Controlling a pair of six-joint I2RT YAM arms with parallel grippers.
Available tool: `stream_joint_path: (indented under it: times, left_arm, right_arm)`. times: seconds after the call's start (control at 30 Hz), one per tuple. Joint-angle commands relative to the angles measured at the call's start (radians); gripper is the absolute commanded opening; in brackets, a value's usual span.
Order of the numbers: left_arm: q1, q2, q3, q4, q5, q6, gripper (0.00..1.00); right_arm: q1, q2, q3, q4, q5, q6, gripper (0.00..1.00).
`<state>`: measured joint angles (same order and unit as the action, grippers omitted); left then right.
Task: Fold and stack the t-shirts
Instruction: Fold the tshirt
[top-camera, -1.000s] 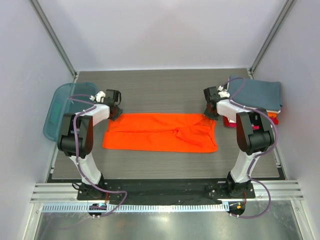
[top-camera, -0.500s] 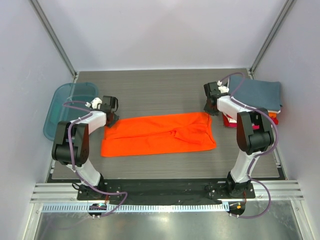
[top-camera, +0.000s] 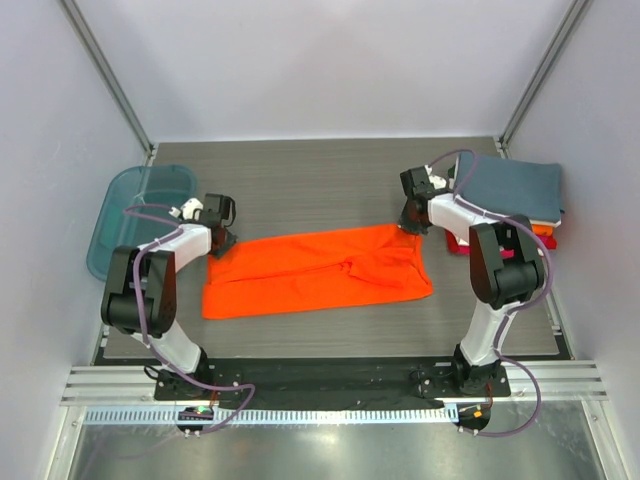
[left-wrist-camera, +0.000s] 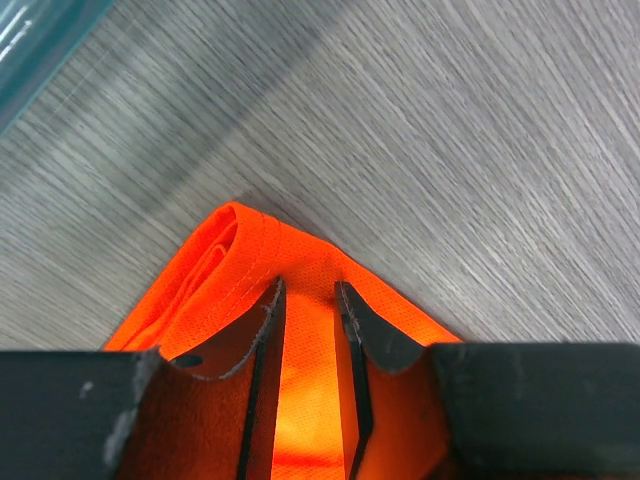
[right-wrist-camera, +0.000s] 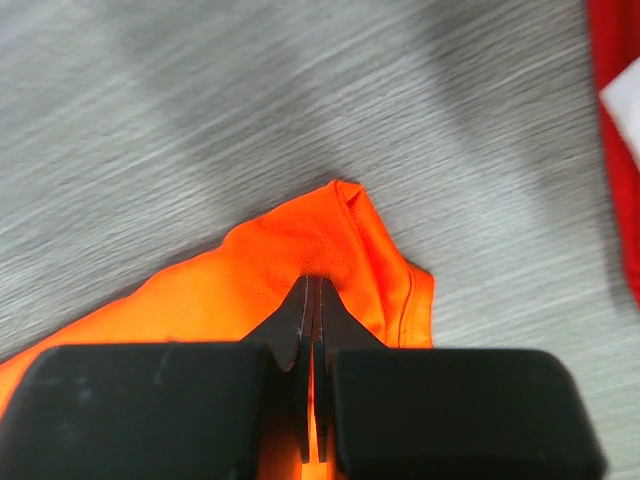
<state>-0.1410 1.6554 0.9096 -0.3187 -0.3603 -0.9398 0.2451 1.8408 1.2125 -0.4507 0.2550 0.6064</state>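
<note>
A bright orange t-shirt (top-camera: 320, 268) lies folded into a long band across the middle of the table. My left gripper (top-camera: 222, 243) is part open over its far left corner, and orange cloth (left-wrist-camera: 300, 360) lies beneath the narrow gap between the jaws (left-wrist-camera: 308, 290). My right gripper (top-camera: 410, 222) is shut on the far right corner, whose cloth (right-wrist-camera: 330, 240) bunches up around the pinched fingertips (right-wrist-camera: 315, 282). A stack of folded t-shirts stands at the right edge, a slate blue-grey one (top-camera: 515, 185) on top and orange and crimson edges (top-camera: 458, 243) below.
A translucent teal tub (top-camera: 125, 215) sits at the table's left edge, close behind my left arm; its rim (left-wrist-camera: 40, 25) shows in the left wrist view. A crimson shirt edge (right-wrist-camera: 615, 120) lies just right of my right gripper. Walls enclose the table on three sides.
My left gripper has pulled its corner back toward me and my right gripper has drawn its corner slightly left. The band is now tilted.
</note>
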Motion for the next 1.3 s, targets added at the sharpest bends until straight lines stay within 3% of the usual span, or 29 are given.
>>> stream_joint_path:
  times: [0.0, 0.3, 0.43, 0.53, 0.73, 0.83, 0.93, 1.13, 1.27]
  left_arm:
    - [0.006, -0.045, -0.008, -0.026, -0.026, 0.002, 0.27]
    - [-0.002, -0.103, -0.107, -0.033, 0.027, -0.036, 0.26]
    - [-0.034, -0.187, -0.189, -0.022, 0.029, -0.073, 0.24]
    - [-0.117, -0.251, -0.239, -0.025, 0.003, -0.103, 0.24]
    - [-0.293, -0.365, -0.356, -0.045, 0.001, -0.237, 0.22]
    - [-0.504, -0.428, -0.408, -0.057, -0.051, -0.361, 0.22]
    - [-0.641, -0.437, -0.432, -0.077, -0.071, -0.479, 0.22]
    - [-0.934, -0.396, -0.399, -0.123, -0.141, -0.663, 0.22]
    - [-1.071, -0.336, -0.324, -0.193, -0.196, -0.746, 0.23]
  right_arm:
    - [-0.003, 0.046, 0.012, 0.015, -0.017, 0.03, 0.01]
    - [-0.036, 0.187, 0.137, -0.003, -0.016, 0.043, 0.01]
    - [-0.053, 0.282, 0.298, -0.022, -0.029, 0.01, 0.01]
    - [-0.053, 0.392, 0.459, -0.064, -0.04, -0.013, 0.01]
    - [-0.053, 0.586, 0.802, -0.166, -0.074, -0.043, 0.01]
    - [-0.053, 0.685, 0.945, -0.186, -0.124, -0.049, 0.01]
    - [-0.047, 0.764, 1.048, -0.192, -0.192, -0.034, 0.01]
    - [0.017, 0.859, 1.171, -0.195, -0.235, -0.019, 0.01]
    - [0.065, 0.88, 1.206, -0.189, -0.243, 0.004, 0.01]
